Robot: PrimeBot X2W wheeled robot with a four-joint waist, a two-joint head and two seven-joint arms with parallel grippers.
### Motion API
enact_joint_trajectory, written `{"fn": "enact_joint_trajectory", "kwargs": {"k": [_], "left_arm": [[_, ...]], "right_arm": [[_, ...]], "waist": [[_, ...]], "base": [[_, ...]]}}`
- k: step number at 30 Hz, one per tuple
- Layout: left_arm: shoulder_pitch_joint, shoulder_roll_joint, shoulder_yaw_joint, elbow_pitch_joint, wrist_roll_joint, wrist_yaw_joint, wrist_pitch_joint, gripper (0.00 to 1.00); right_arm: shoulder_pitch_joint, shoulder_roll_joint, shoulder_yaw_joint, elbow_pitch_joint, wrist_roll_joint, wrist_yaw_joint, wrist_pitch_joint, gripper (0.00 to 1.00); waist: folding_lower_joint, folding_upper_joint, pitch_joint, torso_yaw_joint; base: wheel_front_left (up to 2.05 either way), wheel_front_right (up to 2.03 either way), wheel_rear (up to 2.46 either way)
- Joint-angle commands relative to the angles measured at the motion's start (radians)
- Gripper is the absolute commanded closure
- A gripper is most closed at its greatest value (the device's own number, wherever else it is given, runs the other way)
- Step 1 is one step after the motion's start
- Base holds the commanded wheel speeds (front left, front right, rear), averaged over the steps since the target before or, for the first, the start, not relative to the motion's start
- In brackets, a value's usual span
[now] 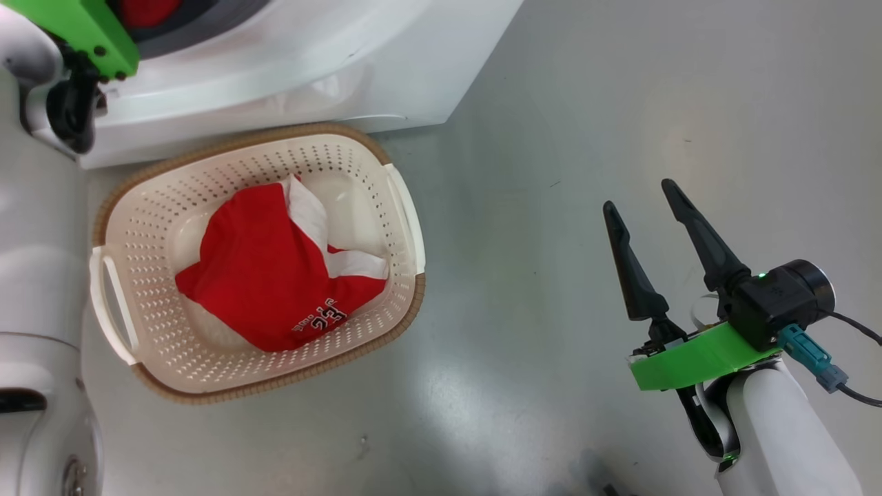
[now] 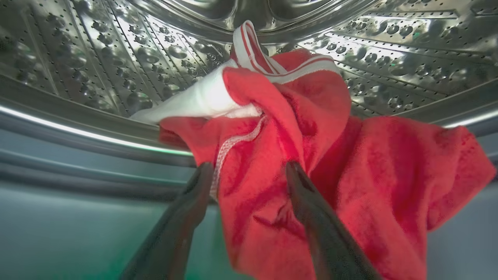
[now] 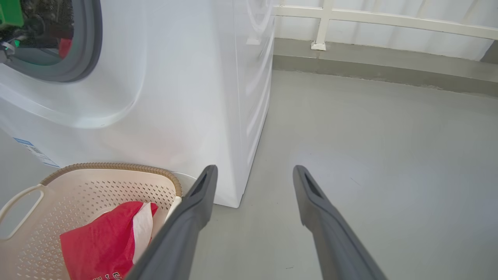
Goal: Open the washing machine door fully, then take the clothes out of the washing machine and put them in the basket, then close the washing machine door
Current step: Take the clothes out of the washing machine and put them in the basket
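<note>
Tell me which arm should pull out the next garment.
Left. The left gripper is at the drum mouth, open around the red clothes. The right gripper hangs open over the floor, away from the washing machine.

Polished, mirror-bright perforated steel is seen in the drum [image 2: 116, 58] across the top of the left wrist view. The clothes [image 2: 350, 175] below it are soft, slightly fuzzy red cloth — with white ribbed trim. The washing machine [image 3: 175, 97] is cased in smooth glossy white. The basket [image 1: 172, 207] is moulded in matt cream plastic, its rim brown and woven-looking. The floor [image 1: 620, 103] is finished smooth and grey.
</note>
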Motion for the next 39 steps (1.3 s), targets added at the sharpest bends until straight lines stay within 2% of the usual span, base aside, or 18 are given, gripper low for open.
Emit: {"fn": "enact_joint_trajectory", "kwargs": {"k": [1, 7, 8, 9, 10, 11, 12, 13, 14, 15, 21, 32, 39], "left_arm": [[-0.022, 0.049, 0.003, -0.009, 0.004, -0.005, 0.007, 0.00], [-0.031, 0.051, -0.004, 0.026, -0.001, 0.002, 0.016, 0.00], [-0.033, 0.050, -0.006, 0.030, -0.001, 0.003, 0.015, 0.02], [-0.034, 0.050, -0.008, 0.033, -0.001, 0.005, 0.013, 0.10], [-0.035, 0.049, -0.012, 0.036, 0.001, 0.007, 0.012, 0.28], [-0.035, 0.049, -0.012, 0.036, 0.001, 0.007, 0.012, 0.28], [-0.035, 0.048, -0.014, 0.040, 0.002, 0.010, 0.013, 0.48], [-0.035, 0.047, -0.015, 0.045, 0.000, 0.012, 0.015, 0.60], [-0.036, 0.047, -0.019, 0.049, 0.003, 0.015, 0.017, 0.84], [-0.036, 0.046, -0.023, 0.052, 0.004, 0.017, 0.019, 1.00], [-0.036, 0.043, -0.036, 0.054, 0.003, 0.016, -0.010, 1.00], [0.002, 0.056, -0.082, -0.005, 0.050, 0.070, -0.234, 1.00], [0.050, 0.063, -0.099, -0.068, 0.065, 0.083, -0.339, 1.00]], "right_arm": [[0.007, 0.001, 0.022, -0.017, 0.004, 0.006, -0.006, 0.00], [0.009, 0.001, 0.019, -0.015, 0.007, 0.006, -0.006, 0.00], [0.009, 0.001, 0.019, -0.015, 0.007, 0.006, -0.006, 0.00], [0.009, 0.001, 0.020, -0.015, 0.007, 0.006, -0.006, 0.00], [0.009, 0.001, 0.020, -0.016, 0.008, 0.006, -0.006, 0.00], [0.009, 0.001, 0.020, -0.016, 0.008, 0.006, -0.006, 0.00], [0.008, 0.001, 0.021, -0.016, 0.009, 0.006, -0.006, 0.00], [0.008, 0.001, 0.021, -0.016, 0.010, 0.006, -0.006, 0.00], [0.008, 0.001, 0.022, -0.017, 0.011, 0.006, -0.006, 0.00], [0.007, 0.001, 0.022, -0.017, 0.011, 0.006, -0.006, 0.00], [0.005, 0.001, 0.020, -0.017, 0.013, 0.006, -0.006, 0.00], [0.003, 0.001, 0.013, -0.012, 0.016, 0.006, -0.006, 0.00], [0.001, 0.001, 0.011, -0.009, 0.014, 0.006, -0.006, 0.00]], "waist": [[0.0000, -0.0001, -0.002, -0.007], [0.0000, -0.0001, -0.005, -0.010], [0.0000, -0.0001, -0.005, -0.010], [0.0000, -0.0001, -0.005, -0.009], [0.0000, -0.0001, -0.005, -0.009], [0.0000, -0.0001, -0.005, -0.009], [0.0000, -0.0001, -0.005, -0.008], [0.0000, -0.0001, -0.004, -0.008], [0.0000, -0.0001, -0.004, -0.008], [0.0000, -0.0001, -0.003, -0.008], [0.0000, -0.0001, 0.001, -0.006], [0.0000, -0.0001, -0.009, 0.013], [0.0000, -0.0001, -0.017, 0.035]], "base": [[0.00, 0.00, 0.00], [0.00, 0.00, 0.00], [0.00, 0.00, 0.00], [0.00, 0.00, 0.00], [0.00, 0.00, 0.00], [0.00, 0.00, 0.00], [0.00, 0.00, 0.00], [0.00, 0.00, 0.00], [0.00, 0.00, 0.00], [0.00, 0.00, 0.00], [0.00, 0.00, 0.00], [0.00, 0.00, 0.00], [0.00, 0.00, 0.00]]}}
